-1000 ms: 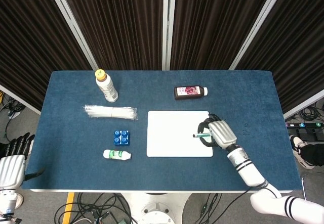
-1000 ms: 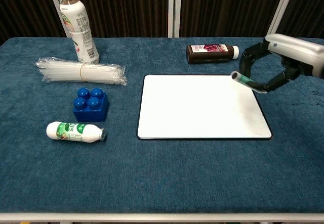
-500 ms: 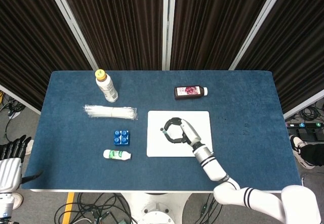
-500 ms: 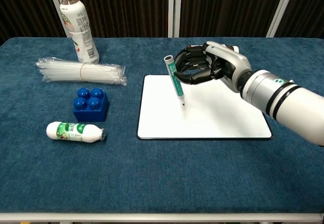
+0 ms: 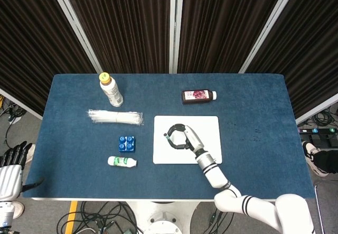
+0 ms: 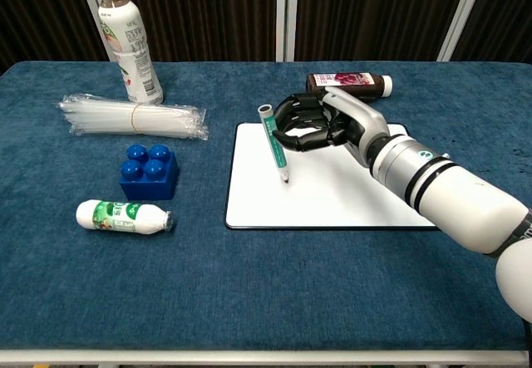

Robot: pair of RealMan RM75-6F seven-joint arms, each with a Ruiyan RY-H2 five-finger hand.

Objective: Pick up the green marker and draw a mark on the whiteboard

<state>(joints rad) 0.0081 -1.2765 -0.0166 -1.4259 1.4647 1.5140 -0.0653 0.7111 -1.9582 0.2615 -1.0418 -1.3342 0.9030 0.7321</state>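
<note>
The whiteboard (image 5: pixel 206 127) (image 6: pixel 349 202) lies flat in the middle of the blue table, its surface white with no line visible. My right hand (image 5: pixel 182 138) (image 6: pixel 320 123) holds the green marker (image 6: pixel 273 144) (image 5: pixel 167 137) over the board's left part. The marker stands nearly upright, cap end up, tip down close to the board; whether the tip touches it I cannot tell. My left hand (image 5: pixel 13 165) hangs off the table's near-left corner, fingers apart and holding nothing.
A dark bottle (image 5: pixel 198 95) (image 6: pixel 347 86) lies behind the board. To the left are a bundle of clear straws (image 6: pixel 133 118), a blue block (image 6: pixel 149 171), a small white and green bottle (image 6: pixel 123 217) lying down, and an upright yellow-capped bottle (image 6: pixel 126 40).
My right hand carried the marker from the board's right edge leftward across it, turning the marker upright, and over the last half second moved a little further left.
</note>
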